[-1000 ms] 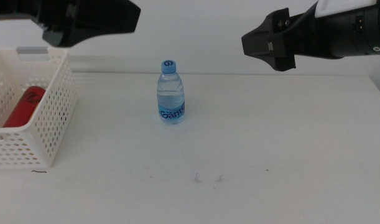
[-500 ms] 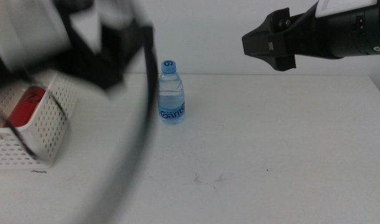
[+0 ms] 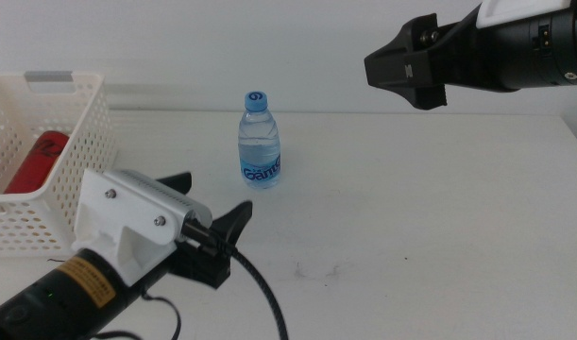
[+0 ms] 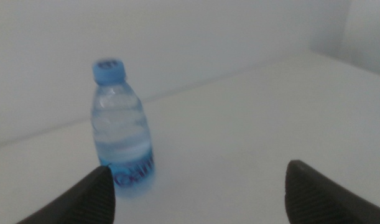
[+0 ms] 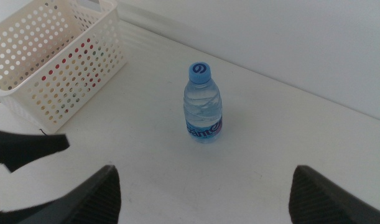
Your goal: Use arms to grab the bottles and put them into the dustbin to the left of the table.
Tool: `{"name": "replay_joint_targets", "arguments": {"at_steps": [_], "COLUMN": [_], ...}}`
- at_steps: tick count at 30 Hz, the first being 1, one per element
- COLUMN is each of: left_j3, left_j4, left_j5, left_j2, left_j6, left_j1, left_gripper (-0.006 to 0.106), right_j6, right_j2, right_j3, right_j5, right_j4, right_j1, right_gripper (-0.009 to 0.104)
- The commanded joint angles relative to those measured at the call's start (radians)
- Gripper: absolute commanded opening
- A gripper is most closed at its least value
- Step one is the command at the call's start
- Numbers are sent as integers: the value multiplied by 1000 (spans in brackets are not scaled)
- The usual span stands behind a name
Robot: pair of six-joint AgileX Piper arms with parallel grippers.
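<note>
A clear water bottle with a blue cap stands upright on the white table, towards the back. My left gripper is open and low over the front left of the table, pointing at the bottle but well short of it; its wrist view shows the bottle ahead of the open gripper. My right gripper is open and empty, high at the back right; its wrist view shows the bottle far below. The white dustbin at the left holds a red can. No yellow-juice bottle shows.
The left arm's white bracket, yellow label and black cable lie over the table's front left. The dustbin stands close to the left of that arm. The right wrist view shows the left gripper's dark jaw. Faint scuff marks mark the table.
My left arm swung down from above the dustbin at the upper left to the front left of the table, now facing the bottle. Right arm and bottle have not moved.
</note>
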Motion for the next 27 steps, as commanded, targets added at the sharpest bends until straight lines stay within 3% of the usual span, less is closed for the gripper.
{"name": "replay_joint_targets", "arguments": {"at_steps": [1,5,13,27], "left_j3": [1,-48,-272,-619], "left_j4": [-33,-36,116,73], "left_j5": [-132,-219,-206,-206], "left_j2": [57,173,415,806], "left_j6": [20,28,-17,-53], "left_j1": [17,71,176,186], "left_gripper": [94,94,94,94], "right_j6": [-2,-2,-2,-2], "right_j2": [-2,-2,-2,-2], "right_j3": [2,2,2,2], "right_j5": [-6,-6,-6,-6], "right_j4": [-1,-1,-1,-1], "right_j1": [2,2,2,2], "right_gripper": [86,86,86,86]}}
